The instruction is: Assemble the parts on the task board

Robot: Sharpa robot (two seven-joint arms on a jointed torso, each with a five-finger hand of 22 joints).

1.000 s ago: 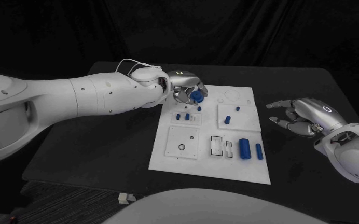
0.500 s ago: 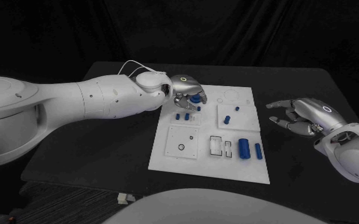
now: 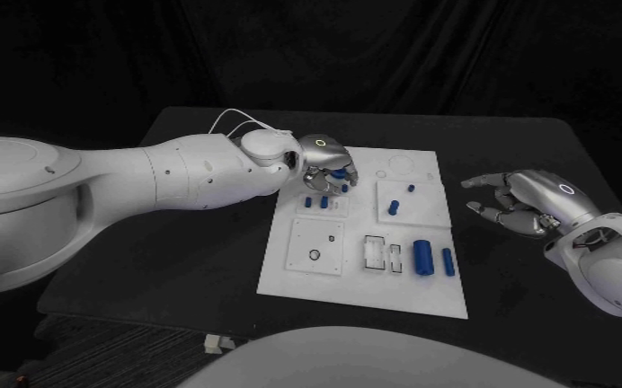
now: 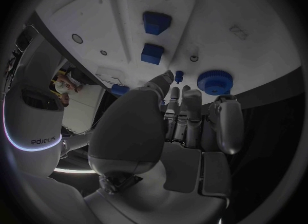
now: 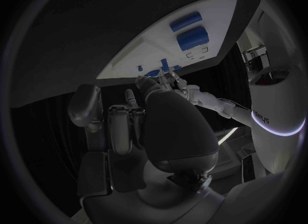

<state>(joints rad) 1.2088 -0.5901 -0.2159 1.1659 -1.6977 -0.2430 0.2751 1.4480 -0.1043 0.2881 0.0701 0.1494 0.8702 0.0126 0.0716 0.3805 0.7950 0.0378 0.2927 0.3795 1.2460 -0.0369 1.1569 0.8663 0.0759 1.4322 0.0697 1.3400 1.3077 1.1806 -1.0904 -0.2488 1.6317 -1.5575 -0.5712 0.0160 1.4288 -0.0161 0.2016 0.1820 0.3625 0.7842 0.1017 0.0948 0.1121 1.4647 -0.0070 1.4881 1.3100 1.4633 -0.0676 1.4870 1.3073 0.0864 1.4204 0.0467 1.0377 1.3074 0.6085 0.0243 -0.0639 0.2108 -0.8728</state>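
Left hand [image 3: 324,165] holds nothing yet, its fingertips near a round blue ridged plastic gear [image 4: 214,81] on the white rectangular task board [image 3: 369,276]. Right hand [image 3: 525,199] idles, spread.

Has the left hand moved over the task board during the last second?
Yes. The left hand has shifted slightly toward the robot, down over the task board's far left corner, closer to the small blue parts there.

A black bench [image 3: 194,226] carries the things. A white task board [image 3: 311,285] lies flat near its middle, with bare dark surface on every side. Small blue parts [image 3: 422,257] rest on the board
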